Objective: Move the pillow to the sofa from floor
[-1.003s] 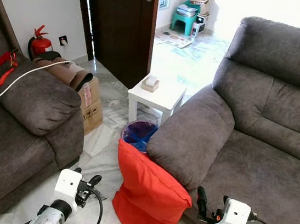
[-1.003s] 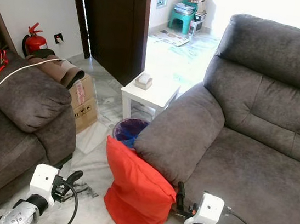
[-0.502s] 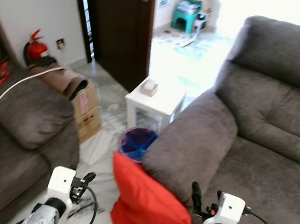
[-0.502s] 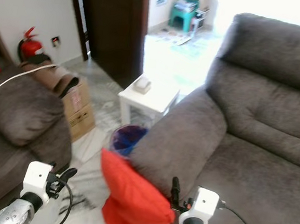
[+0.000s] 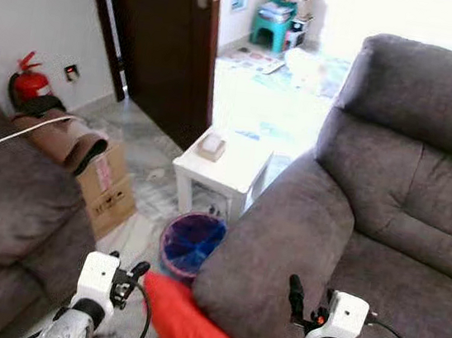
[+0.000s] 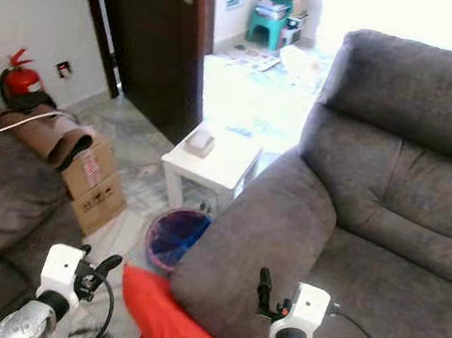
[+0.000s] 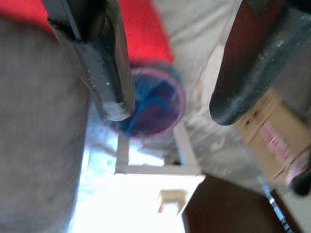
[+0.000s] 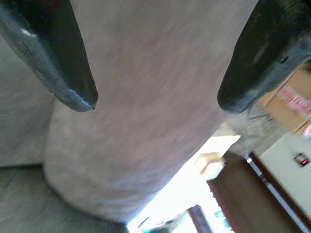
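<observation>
The red pillow [image 5: 196, 332] stands on the floor [image 5: 138, 232], leaning against the armrest of the grey sofa [image 5: 384, 232], just beside a purple waste bin [image 5: 190, 242]. A white side table [image 5: 218, 164] stands behind the bin, and a cardboard box [image 5: 106, 191] sits beside a second sofa [image 5: 4, 206]. The left end effector [image 7: 167, 109] is held low near the pillow, fingers spread, holding nothing. The right end effector [image 8: 155, 104] faces the armrest, fingers spread and empty.
</observation>
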Controlling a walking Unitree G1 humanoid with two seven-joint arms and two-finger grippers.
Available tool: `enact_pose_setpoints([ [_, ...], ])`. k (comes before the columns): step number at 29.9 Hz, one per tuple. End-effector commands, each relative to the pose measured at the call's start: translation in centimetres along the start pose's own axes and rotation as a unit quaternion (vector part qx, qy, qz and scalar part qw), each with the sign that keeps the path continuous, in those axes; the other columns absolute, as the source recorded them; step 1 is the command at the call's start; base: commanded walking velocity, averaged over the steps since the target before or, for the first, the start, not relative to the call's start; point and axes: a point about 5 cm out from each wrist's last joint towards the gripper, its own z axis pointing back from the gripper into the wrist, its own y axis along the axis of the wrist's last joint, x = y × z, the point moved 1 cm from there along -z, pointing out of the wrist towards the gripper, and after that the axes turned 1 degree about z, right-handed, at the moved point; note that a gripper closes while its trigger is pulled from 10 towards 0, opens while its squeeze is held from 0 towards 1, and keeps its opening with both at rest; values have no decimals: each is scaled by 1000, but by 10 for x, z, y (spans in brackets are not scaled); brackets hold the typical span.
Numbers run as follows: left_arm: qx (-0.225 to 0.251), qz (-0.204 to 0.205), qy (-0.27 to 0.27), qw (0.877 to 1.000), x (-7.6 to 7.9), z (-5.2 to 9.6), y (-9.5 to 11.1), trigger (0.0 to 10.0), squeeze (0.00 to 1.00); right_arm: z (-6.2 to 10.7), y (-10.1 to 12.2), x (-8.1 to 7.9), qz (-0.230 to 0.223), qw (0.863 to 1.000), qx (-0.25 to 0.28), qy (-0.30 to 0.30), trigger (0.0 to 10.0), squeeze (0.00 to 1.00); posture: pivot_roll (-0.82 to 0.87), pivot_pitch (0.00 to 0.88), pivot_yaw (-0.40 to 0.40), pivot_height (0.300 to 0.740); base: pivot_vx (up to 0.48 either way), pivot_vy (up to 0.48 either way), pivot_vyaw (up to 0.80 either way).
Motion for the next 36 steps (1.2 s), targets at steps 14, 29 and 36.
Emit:
enact_pose_setpoints([
  [14,5,5,-9,1000,7,1,2,10000,0,1,-3,8,19,1000,-16,-3,10000,0,15,79,60,740,103,0,423],
  [29,2,7,-11,1000,6,3,1,10000,0,2,-4,12,6,1000,-17,-14,10000,0,21,79,62,740,0,0,267],
  [36,-2,9,-12,1000,7,3,0,10000,0,2,-4,14,5,1000,-19,-16,10000,0,23,80,58,740,0,0,0],
])
